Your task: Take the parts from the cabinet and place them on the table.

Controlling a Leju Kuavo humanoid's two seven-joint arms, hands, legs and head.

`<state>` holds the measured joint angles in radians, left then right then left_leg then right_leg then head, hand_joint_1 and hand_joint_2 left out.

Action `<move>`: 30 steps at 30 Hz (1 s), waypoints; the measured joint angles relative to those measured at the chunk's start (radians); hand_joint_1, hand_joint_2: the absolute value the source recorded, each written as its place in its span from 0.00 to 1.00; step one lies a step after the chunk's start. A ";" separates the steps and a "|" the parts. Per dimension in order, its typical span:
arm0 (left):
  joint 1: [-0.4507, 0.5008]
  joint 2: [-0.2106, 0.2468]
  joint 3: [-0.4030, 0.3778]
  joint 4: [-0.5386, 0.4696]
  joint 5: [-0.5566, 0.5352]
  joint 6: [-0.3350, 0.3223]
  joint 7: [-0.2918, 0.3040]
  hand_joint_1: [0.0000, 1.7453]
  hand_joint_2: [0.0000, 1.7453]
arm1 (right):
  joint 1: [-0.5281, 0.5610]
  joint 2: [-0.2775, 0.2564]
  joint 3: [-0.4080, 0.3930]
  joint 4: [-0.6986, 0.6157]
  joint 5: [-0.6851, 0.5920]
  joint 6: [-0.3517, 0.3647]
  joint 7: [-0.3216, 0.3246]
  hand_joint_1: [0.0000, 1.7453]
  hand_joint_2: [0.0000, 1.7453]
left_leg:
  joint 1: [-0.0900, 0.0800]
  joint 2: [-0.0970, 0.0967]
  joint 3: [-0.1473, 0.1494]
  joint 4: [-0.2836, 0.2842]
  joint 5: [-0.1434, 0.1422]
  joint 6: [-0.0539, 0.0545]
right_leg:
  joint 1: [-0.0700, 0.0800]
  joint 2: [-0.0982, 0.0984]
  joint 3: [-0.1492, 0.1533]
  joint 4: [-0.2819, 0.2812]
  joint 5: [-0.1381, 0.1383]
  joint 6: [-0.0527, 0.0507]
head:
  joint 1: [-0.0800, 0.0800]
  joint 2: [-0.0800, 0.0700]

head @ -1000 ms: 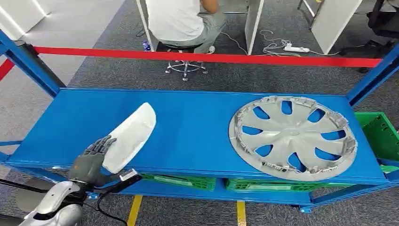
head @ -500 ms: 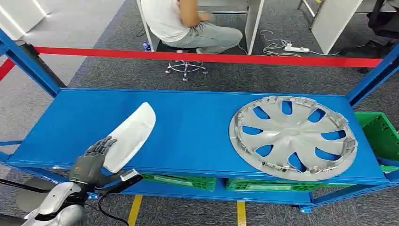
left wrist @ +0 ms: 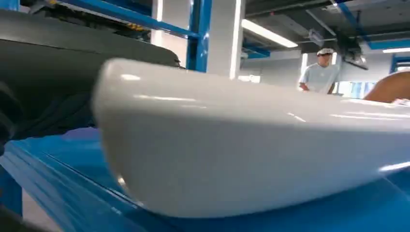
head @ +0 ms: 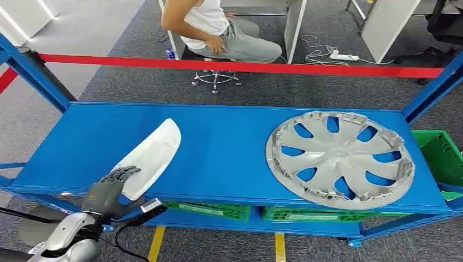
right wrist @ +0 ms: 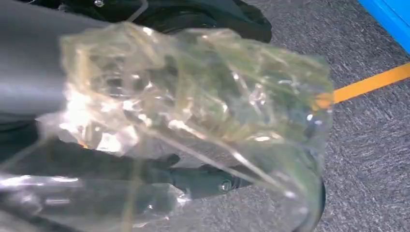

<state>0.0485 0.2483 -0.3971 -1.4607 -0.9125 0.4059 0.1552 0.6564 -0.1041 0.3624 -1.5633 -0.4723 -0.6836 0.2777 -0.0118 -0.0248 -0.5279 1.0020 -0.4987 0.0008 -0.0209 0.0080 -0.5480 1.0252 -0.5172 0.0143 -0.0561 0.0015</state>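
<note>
The left hand rests its fingers on the near end of the white mirror cover, which lies on the blue shelf. The right hand is wrapped in crumpled clear plastic. A silver hubcap lies on the shelf well apart.

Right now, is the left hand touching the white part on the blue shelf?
Touching. In the head view the left hand has its fingers laid over the near end of the white part, no gap visible.
</note>
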 joint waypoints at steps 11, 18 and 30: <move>-0.016 -0.002 -0.002 -0.089 0.007 0.071 -0.106 1.00 1.00 | 0.006 0.000 0.000 0.000 0.027 0.000 0.004 0.00 0.00 | 0.000 0.000 0.001 0.000 0.000 0.000 | 0.000 0.000 0.001 0.000 0.000 0.000 | 0.000 0.000; 0.010 -0.048 -0.043 -0.217 -0.044 0.092 -0.099 1.00 1.00 | 0.021 0.013 -0.004 -0.001 0.066 0.000 -0.006 0.00 0.00 | 0.000 0.000 0.000 0.000 0.000 0.001 | 0.000 0.000 0.001 -0.001 0.000 0.001 | 0.001 0.000; 0.017 -0.069 -0.091 -0.331 -0.034 0.147 -0.132 1.00 1.00 | 0.032 0.030 -0.009 -0.002 0.090 0.000 -0.003 0.00 0.00 | 0.000 0.000 0.001 0.000 -0.001 0.002 | 0.000 0.001 0.001 -0.001 0.000 0.001 | 0.000 0.000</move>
<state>0.0658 0.1797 -0.4879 -1.7921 -0.9464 0.5531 0.0233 0.6888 -0.0736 0.3532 -1.5656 -0.3819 -0.6836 0.2750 -0.0119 -0.0246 -0.5274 1.0021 -0.5000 0.0024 -0.0209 0.0088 -0.5467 1.0238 -0.5172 0.0151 -0.0557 0.0015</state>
